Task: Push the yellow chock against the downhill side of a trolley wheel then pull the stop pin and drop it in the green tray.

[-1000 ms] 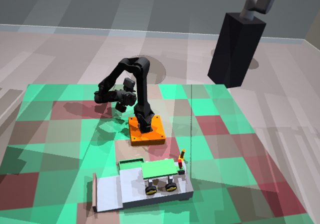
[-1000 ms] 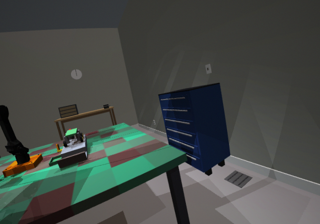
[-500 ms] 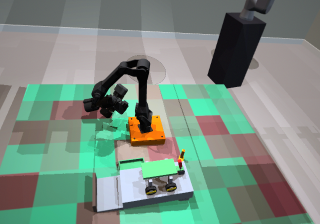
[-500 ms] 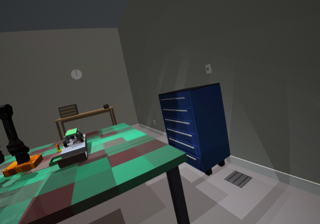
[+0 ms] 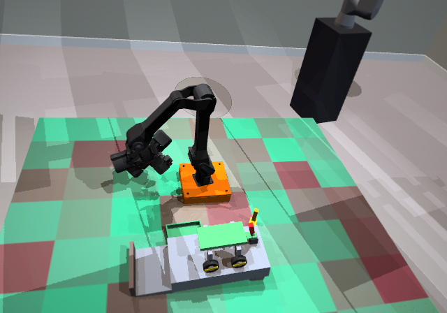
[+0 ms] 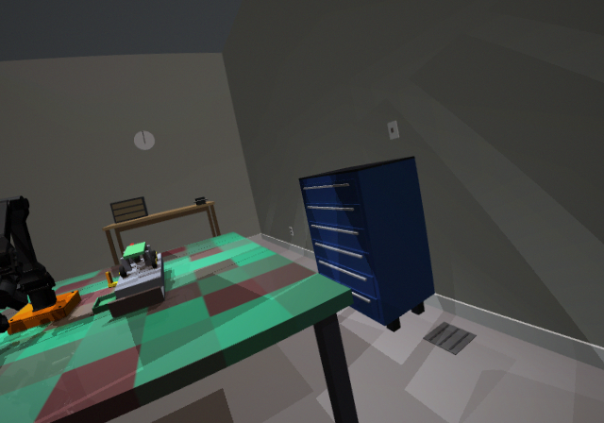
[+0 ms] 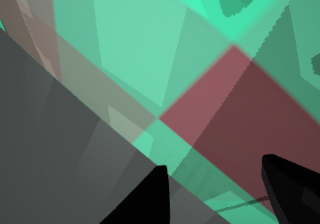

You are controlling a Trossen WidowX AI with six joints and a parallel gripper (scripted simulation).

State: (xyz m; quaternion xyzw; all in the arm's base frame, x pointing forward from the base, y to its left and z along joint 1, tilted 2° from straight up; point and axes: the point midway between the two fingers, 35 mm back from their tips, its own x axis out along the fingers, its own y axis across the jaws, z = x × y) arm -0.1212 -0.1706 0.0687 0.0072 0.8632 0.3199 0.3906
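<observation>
The trolley [image 5: 221,235] [image 6: 135,249] stands on the grey ramp [image 5: 184,267] [image 6: 141,287], its green deck over yellow-and-black wheels. The red-headed stop pin [image 5: 251,228] stands upright at the trolley's uphill end. The yellow chock [image 5: 253,221] [image 6: 109,278] is upright beside the ramp's uphill part, on the robot's side, apart from the visible wheels. The far wheels are mostly hidden. The green tray [image 5: 184,224] lies beside the ramp, towards its downhill end. My gripper [image 7: 215,170] is partly open with nothing between its fingers, far from the trolley, chock and pin.
The orange arm base [image 5: 187,190] [image 6: 43,315] stands behind the tray and ramp. An upright end board [image 5: 132,266] closes the ramp's low end. A dark pedestal [image 5: 328,68] stands beyond the table. A blue drawer cabinet [image 6: 394,238] stands off the table.
</observation>
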